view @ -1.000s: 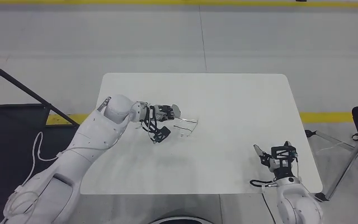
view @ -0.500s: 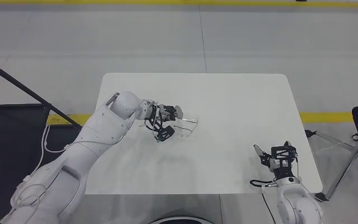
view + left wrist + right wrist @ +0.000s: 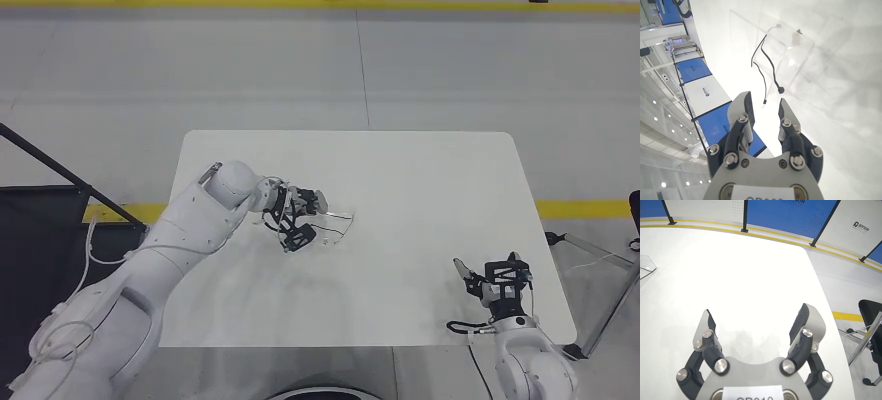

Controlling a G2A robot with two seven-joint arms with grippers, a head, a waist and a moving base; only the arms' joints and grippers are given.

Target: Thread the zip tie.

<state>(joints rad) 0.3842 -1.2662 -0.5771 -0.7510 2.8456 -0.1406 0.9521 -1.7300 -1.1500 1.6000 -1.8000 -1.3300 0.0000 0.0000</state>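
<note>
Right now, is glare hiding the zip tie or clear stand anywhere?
Left wrist view: the table is washed white, yet the black zip tie stands out; the clear stand shows mainly by edges and reflections. Top view: even light, tie a thin line. Right wrist view: table glares, stand's corner faint at the edge.

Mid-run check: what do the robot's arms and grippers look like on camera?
Left arm and right arm: smooth, rounded white shells. Left gripper and right gripper match: grey base plate with a white label, black linkages, silver bolts, two pale jaws faced with black ribbed pads. A black cable loops at the right wrist; a white cable trails beside the left arm.
</note>
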